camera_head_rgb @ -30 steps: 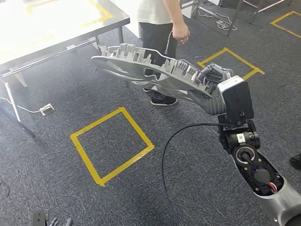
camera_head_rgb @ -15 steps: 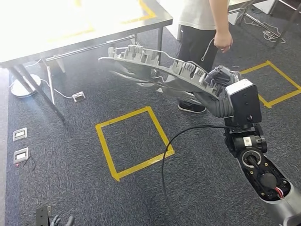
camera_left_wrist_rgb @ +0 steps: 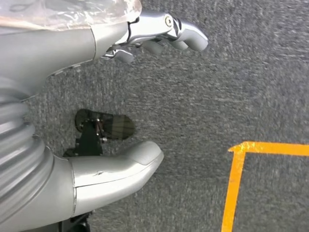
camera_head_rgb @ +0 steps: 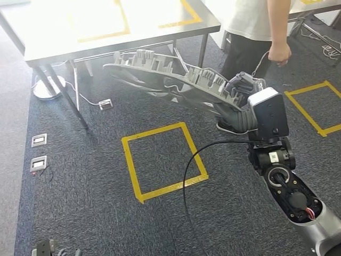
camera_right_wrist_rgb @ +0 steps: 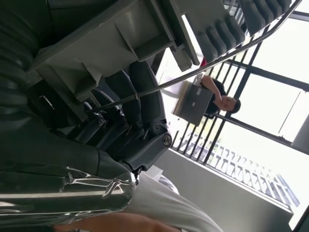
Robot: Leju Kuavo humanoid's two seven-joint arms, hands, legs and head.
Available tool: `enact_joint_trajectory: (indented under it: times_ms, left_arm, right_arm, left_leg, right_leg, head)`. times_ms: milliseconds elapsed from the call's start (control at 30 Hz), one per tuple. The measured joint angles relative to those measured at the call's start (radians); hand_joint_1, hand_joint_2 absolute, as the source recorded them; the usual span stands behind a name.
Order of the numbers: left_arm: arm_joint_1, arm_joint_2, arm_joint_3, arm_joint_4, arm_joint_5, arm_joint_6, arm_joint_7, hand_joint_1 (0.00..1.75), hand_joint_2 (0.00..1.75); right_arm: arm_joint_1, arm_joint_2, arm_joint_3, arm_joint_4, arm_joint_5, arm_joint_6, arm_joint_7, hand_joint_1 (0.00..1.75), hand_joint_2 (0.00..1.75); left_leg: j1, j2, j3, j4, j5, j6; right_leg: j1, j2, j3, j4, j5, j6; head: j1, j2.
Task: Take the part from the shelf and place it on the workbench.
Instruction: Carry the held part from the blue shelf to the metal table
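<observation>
A long grey moulded part (camera_head_rgb: 169,80) with ribs and clips hangs in the air above the carpet, reaching left toward the workbench (camera_head_rgb: 60,37). My right hand (camera_head_rgb: 241,88) grips its near end; in the right wrist view the dark fingers (camera_right_wrist_rgb: 142,116) wrap the part's grey edge (camera_right_wrist_rgb: 109,43). The workbench is a bright, glaring table with yellow tape lines at the back left. My left hand (camera_left_wrist_rgb: 146,96) hangs over the carpet with its fingers apart and nothing in it.
A person (camera_head_rgb: 261,32) in a white top and dark trousers stands right behind the part, beside the workbench's right end. Yellow tape squares (camera_head_rgb: 164,160) mark the grey carpet. Floor sockets (camera_head_rgb: 39,152) lie at the left. A black cable (camera_head_rgb: 193,170) loops from my right arm.
The whole scene has slid right: the camera has turned left. The part stays in my right hand. The person is now further right in the view.
</observation>
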Motion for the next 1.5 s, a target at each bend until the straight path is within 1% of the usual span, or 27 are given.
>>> enact_joint_trajectory:
  times_ms: [67, 167, 200, 233, 267, 333, 400, 567, 600, 667, 700, 733, 767, 800, 867, 900, 933, 1067, 1133, 1200, 1233, 1267, 1300, 1367, 1400, 1433, 1500]
  left_arm:
    - [0.000, 0.000, 0.000, 0.000, 0.000, -0.001, -0.003, 0.00, 1.75]
    - [-0.007, 0.000, 0.000, 0.000, -0.002, -0.002, -0.005, 0.00, 1.75]
    - [-0.007, 0.000, 0.000, 0.000, -0.003, -0.003, -0.004, 0.00, 1.75]
    - [-0.007, 0.000, 0.000, 0.000, -0.003, -0.003, -0.003, 0.00, 1.75]
    - [-0.007, 0.000, 0.000, 0.000, -0.003, -0.003, -0.003, 0.00, 1.75]
    - [-0.007, -0.002, 0.000, 0.000, -0.003, -0.003, -0.002, 0.00, 1.75]
    - [-0.008, -0.003, 0.000, 0.000, -0.003, -0.003, -0.001, 0.00, 1.75]
    - [-0.008, 0.000, 0.000, 0.000, -0.004, -0.003, 0.001, 0.00, 1.75]
    - [-0.009, 0.000, 0.000, 0.000, -0.004, -0.003, 0.001, 0.00, 1.75]
    - [-0.011, 0.001, 0.000, 0.000, -0.005, -0.003, 0.002, 0.00, 1.75]
    - [-0.010, 0.001, 0.000, 0.000, -0.005, -0.003, 0.002, 0.00, 1.75]
    - [-0.009, 0.001, 0.000, 0.000, -0.006, -0.003, 0.002, 0.00, 1.75]
    - [-0.008, 0.001, 0.000, 0.000, -0.006, -0.004, 0.002, 0.00, 1.75]
    - [-0.008, 0.001, 0.000, 0.000, -0.007, -0.004, 0.002, 0.00, 1.75]
    - [-0.008, 0.001, 0.000, 0.000, -0.012, -0.007, 0.002, 0.00, 1.75]
    - [-0.008, 0.001, 0.000, 0.000, -0.014, -0.008, 0.002, 0.00, 1.75]
    - [-0.008, 0.001, 0.000, 0.000, -0.017, -0.009, 0.002, 0.00, 1.75]
    - [-0.008, 0.000, 0.000, 0.000, -0.025, -0.009, 0.003, 0.00, 1.75]
    - [-0.010, -0.001, 0.000, 0.000, -0.026, -0.009, 0.003, 0.00, 1.75]
    - [-0.012, -0.002, 0.000, 0.000, -0.026, -0.009, 0.003, 0.00, 1.75]
    - [-0.013, -0.002, 0.000, 0.000, -0.026, -0.009, 0.003, 0.00, 1.75]
    - [-0.013, -0.003, 0.000, 0.000, -0.026, -0.009, 0.003, 0.00, 1.75]
    - [-0.013, -0.003, 0.000, 0.000, -0.026, -0.009, 0.004, 0.00, 1.75]
    - [-0.013, -0.005, 0.000, 0.000, -0.026, -0.010, 0.005, 0.00, 1.75]
    - [-0.014, -0.005, 0.000, 0.000, -0.026, -0.011, 0.005, 0.00, 1.75]
    - [-0.015, -0.005, 0.000, 0.000, -0.026, -0.011, 0.006, 0.00, 1.75]
    - [-0.015, -0.004, 0.000, 0.000, -0.025, -0.012, 0.006, 0.00, 1.75]
  right_arm:
    - [0.001, 0.000, -0.001, -0.002, 0.002, -0.003, -0.002, 1.75, 1.75]
    - [0.004, -0.001, -0.002, -0.005, 0.006, -0.008, -0.005, 1.75, 1.75]
    - [0.006, -0.001, -0.002, -0.006, 0.007, -0.008, -0.005, 1.75, 1.75]
    - [0.009, -0.001, -0.002, -0.006, 0.007, -0.008, -0.005, 1.75, 1.75]
    - [0.011, -0.001, -0.002, -0.006, 0.007, -0.008, -0.005, 1.75, 1.75]
    - [0.014, -0.001, -0.002, -0.007, 0.007, -0.008, -0.004, 1.75, 1.75]
    - [0.013, -0.001, -0.003, -0.008, 0.008, -0.007, -0.005, 1.75, 1.75]
    - [0.013, -0.001, -0.004, -0.014, 0.011, -0.008, -0.007, 1.75, 1.75]
    - [0.013, -0.001, -0.005, -0.015, 0.012, -0.009, -0.007, 1.75, 1.75]
    - [0.014, -0.001, -0.006, -0.016, 0.012, -0.013, -0.009, 1.75, 1.75]
    - [0.015, -0.001, -0.006, -0.016, 0.012, -0.016, -0.011, 1.75, 1.75]
    - [0.017, -0.001, -0.006, -0.016, 0.011, -0.018, -0.011, 1.75, 1.75]
    - [0.019, -0.001, -0.006, -0.016, 0.010, -0.021, -0.012, 1.75, 1.75]
    - [0.022, -0.001, -0.007, -0.016, 0.010, -0.023, -0.012, 1.75, 1.75]
    - [0.029, -0.001, -0.010, -0.019, 0.010, -0.029, -0.014, 1.75, 1.75]
    - [0.034, -0.001, -0.012, -0.023, 0.010, -0.035, -0.015, 1.75, 1.75]
    - [0.040, -0.001, -0.015, -0.028, 0.010, -0.040, -0.016, 1.75, 1.75]
    - [0.062, -0.005, -0.029, -0.050, 0.012, -0.052, -0.017, 1.75, 1.75]
    - [0.070, -0.008, -0.035, -0.060, 0.013, -0.053, -0.016, 1.75, 1.75]
    - [0.075, -0.011, -0.040, -0.067, 0.013, -0.054, -0.015, 1.75, 1.75]
    - [0.078, -0.011, -0.041, -0.070, 0.013, -0.054, -0.014, 1.75, 1.75]
    - [0.080, -0.011, -0.043, -0.071, 0.014, -0.055, -0.012, 1.75, 1.75]
    - [0.082, -0.011, -0.043, -0.072, 0.014, -0.054, -0.010, 1.75, 1.75]
    - [0.082, -0.011, -0.044, -0.074, 0.014, -0.054, -0.007, 1.75, 1.75]
    - [0.082, -0.011, -0.044, -0.075, 0.014, -0.054, -0.007, 1.75, 1.75]
    - [0.082, -0.011, -0.045, -0.077, 0.014, -0.054, -0.007, 1.75, 1.75]
    - [0.080, -0.011, -0.047, -0.079, 0.014, -0.053, -0.006, 1.75, 1.75]
  left_leg:
    - [0.004, -0.005, 0.010, -0.010, -0.001, 0.012]
    - [0.003, -0.011, 0.020, -0.014, -0.007, 0.027]
    - [0.001, -0.015, 0.023, -0.014, -0.009, 0.029]
    - [0.000, -0.018, 0.027, -0.013, -0.013, 0.031]
    - [-0.001, -0.023, 0.034, -0.013, -0.017, 0.031]
    - [-0.002, -0.032, 0.047, -0.012, -0.026, 0.027]
    - [-0.005, -0.039, 0.050, -0.007, -0.034, 0.019]
    - [-0.005, -0.038, 0.039, 0.020, -0.057, -0.005]
    - [-0.004, -0.036, 0.019, 0.063, -0.080, -0.012]
    - [0.002, -0.031, -0.055, 0.203, -0.138, -0.024]
    - [0.005, -0.030, -0.091, 0.266, -0.154, -0.027]
    - [0.007, -0.029, -0.114, 0.297, -0.152, -0.030]
    - [0.009, -0.027, -0.116, 0.286, -0.127, -0.030]
    - [0.011, -0.025, -0.100, 0.236, -0.087, -0.030]
    - [0.010, -0.021, -0.039, 0.092, -0.007, -0.026]
    - [0.008, -0.020, -0.017, 0.040, 0.011, -0.022]
    - [0.006, -0.020, -0.005, 0.011, 0.016, -0.017]
    - [0.006, -0.022, 0.007, -0.010, 0.006, 0.005]
    - [0.009, -0.022, 0.016, -0.018, 0.003, 0.016]
    - [0.006, -0.022, 0.022, -0.018, -0.002, 0.023]
    - [0.005, -0.022, 0.026, -0.018, -0.006, 0.025]
    - [0.004, -0.023, 0.031, -0.018, -0.009, 0.026]
    - [0.004, -0.024, 0.037, -0.017, -0.014, 0.025]
    - [0.003, -0.028, 0.049, -0.013, -0.025, 0.018]
    - [0.001, -0.030, 0.051, -0.009, -0.030, 0.014]
    - [-0.001, -0.032, 0.051, -0.007, -0.034, 0.010]
    - [-0.003, -0.033, 0.051, -0.007, -0.036, 0.002]
  right_leg:
    - [-0.003, 0.023, -0.012, 0.035, -0.025, 0.007]
    - [-0.001, 0.062, -0.118, 0.234, -0.108, 0.007]
    - [0.001, 0.065, -0.154, 0.292, -0.121, 0.007]
    - [0.002, 0.066, -0.174, 0.313, -0.112, 0.006]
    - [0.003, 0.066, -0.172, 0.291, -0.081, 0.004]
    - [0.004, 0.067, -0.124, 0.157, 0.009, -0.005]
    - [0.007, 0.071, -0.077, 0.044, 0.055, -0.013]
    - [0.004, 0.070, -0.057, 0.007, 0.050, -0.030]
    - [0.001, 0.068, -0.052, 0.004, 0.050, -0.034]
    - [0.000, 0.065, -0.047, 0.003, 0.045, -0.040]
    - [0.000, 0.065, -0.044, 0.003, 0.043, -0.040]
    - [-0.001, 0.065, -0.040, 0.003, 0.039, -0.040]
    - [-0.002, 0.065, -0.033, 0.003, 0.034, -0.039]
    - [-0.004, 0.065, -0.025, 0.003, 0.029, -0.037]
    - [-0.004, 0.066, -0.011, 0.003, 0.017, -0.028]
    - [-0.003, 0.066, -0.007, 0.003, 0.012, -0.023]
    - [-0.001, 0.066, -0.006, 0.003, 0.009, -0.018]
    - [-0.003, 0.067, -0.006, 0.011, -0.009, 0.002]
    - [-0.003, 0.067, -0.051, 0.106, -0.059, 0.007]
    - [-0.001, 0.068, -0.132, 0.253, -0.113, 0.009]
    - [-0.001, 0.068, -0.161, 0.298, -0.118, 0.010]
    - [-0.001, 0.068, -0.172, 0.305, -0.103, 0.009]
    - [-0.001, 0.068, -0.162, 0.269, -0.068, 0.008]
    - [-0.001, 0.068, -0.107, 0.131, 0.016, 0.003]
    - [0.000, 0.069, -0.082, 0.070, 0.041, -0.001]
    - [0.001, 0.070, -0.067, 0.034, 0.051, -0.005]
    - [0.003, 0.071, -0.061, 0.015, 0.046, -0.014]
  head:
    - [0.005, 0.000]
    - [0.022, 0.000]
    - [0.026, 0.000]
    - [0.029, 0.000]
    - [0.031, 0.000]
    - [0.037, 0.000]
    - [0.039, 0.000]
    - [0.025, 0.000]
    - [0.019, 0.000]
    - [0.007, 0.000]
    - [0.004, 0.000]
    - [0.003, 0.000]
    - [0.002, 0.000]
    - [0.001, 0.000]
    - [-0.003, 0.000]
    - [-0.006, 0.000]
    - [-0.007, 0.000]
    - [-0.001, 0.000]
    - [0.008, 0.000]
    - [0.019, 0.000]
    - [0.023, 0.000]
    - [0.026, 0.000]
    - [0.029, 0.000]
    - [0.036, 0.000]
    - [0.039, 0.000]
    - [0.039, 0.000]
    - [0.032, 0.000]
